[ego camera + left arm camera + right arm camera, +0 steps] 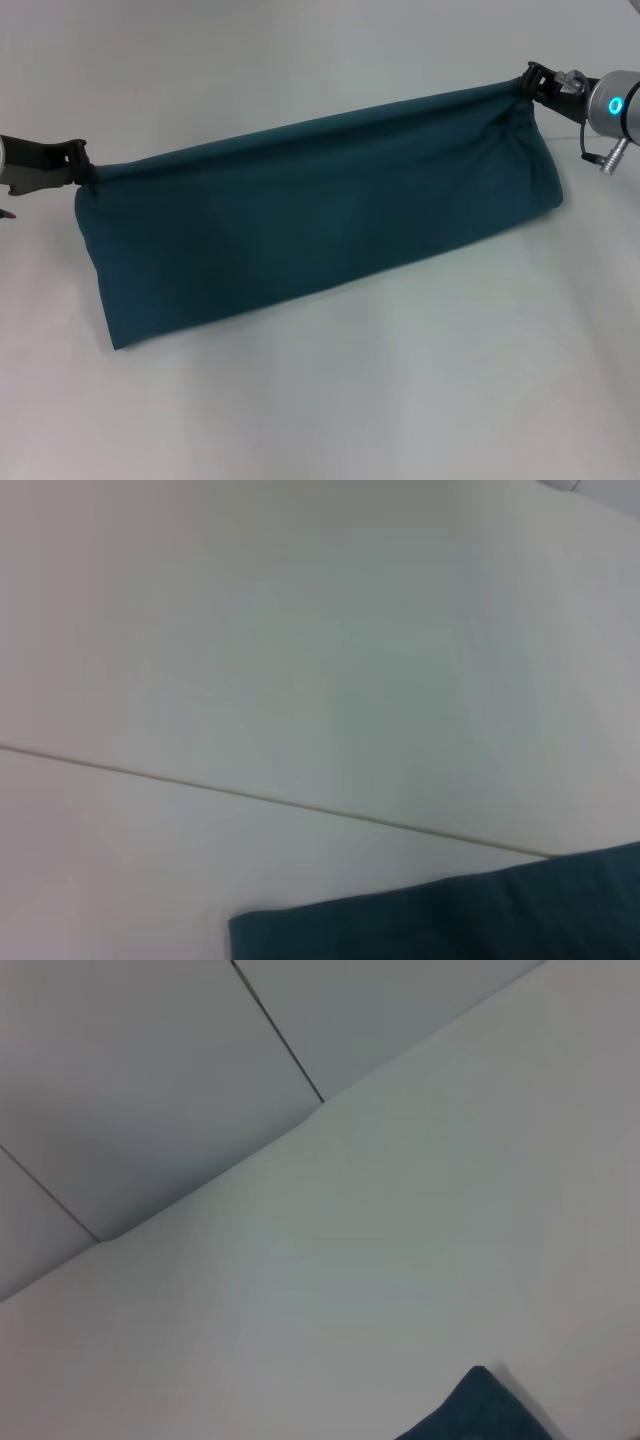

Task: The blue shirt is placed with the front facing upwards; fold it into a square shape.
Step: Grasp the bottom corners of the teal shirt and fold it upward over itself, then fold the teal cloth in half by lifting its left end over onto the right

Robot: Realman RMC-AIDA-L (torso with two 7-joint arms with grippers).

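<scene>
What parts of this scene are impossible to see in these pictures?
- Blue shirt, head view: lettering, collar and sleeves are hidden by its own fold.
- Left gripper, head view: the arm is cut off by the picture's edge.
- Right gripper, head view: fingertips are buried in cloth.
- Both wrist views: only a shirt corner and the white table show, no fingers.

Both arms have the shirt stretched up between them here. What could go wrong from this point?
1. The left gripper and right gripper each pinch only a small bit of the blue shirt at its top corners; either bit may slip out.
2. The right end sits higher than the left, so the fold may land skewed.
3. The lower edge drags on the white table and may bunch.
</scene>
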